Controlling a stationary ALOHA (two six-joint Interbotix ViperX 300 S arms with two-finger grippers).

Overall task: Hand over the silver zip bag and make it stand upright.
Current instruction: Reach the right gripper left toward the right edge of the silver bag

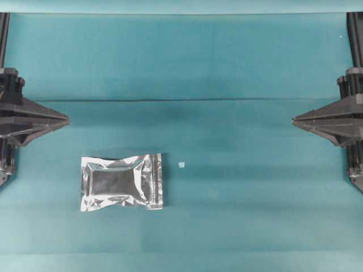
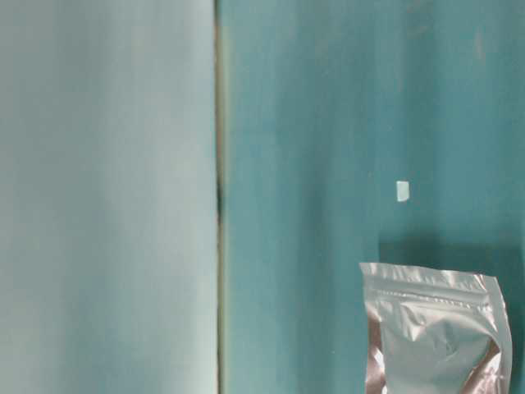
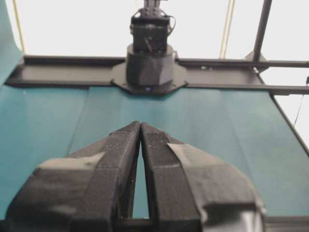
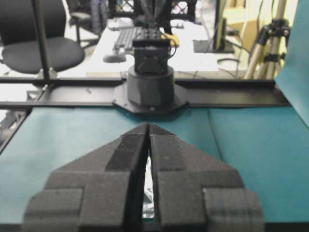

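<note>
The silver zip bag [image 1: 122,182] lies flat on the teal cloth, left of centre toward the front; its crinkled top also shows in the table-level view [image 2: 435,332]. My left gripper [image 1: 67,120] rests at the left edge, above and left of the bag, shut with its tips touching [image 3: 140,124] and nothing between them. At the right edge my right gripper [image 1: 294,119] sits far from the bag, shut as well [image 4: 148,125]. A sliver of the bag [image 4: 148,191] shows far off through the slit behind its fingers.
A tiny white speck [image 1: 182,164] lies on the cloth just right of the bag, also seen in the table-level view [image 2: 402,191]. A fold line [image 1: 181,100] runs across the cloth between the two grippers. Each arm's base stands at the opposite end [image 3: 149,58] [image 4: 150,77].
</note>
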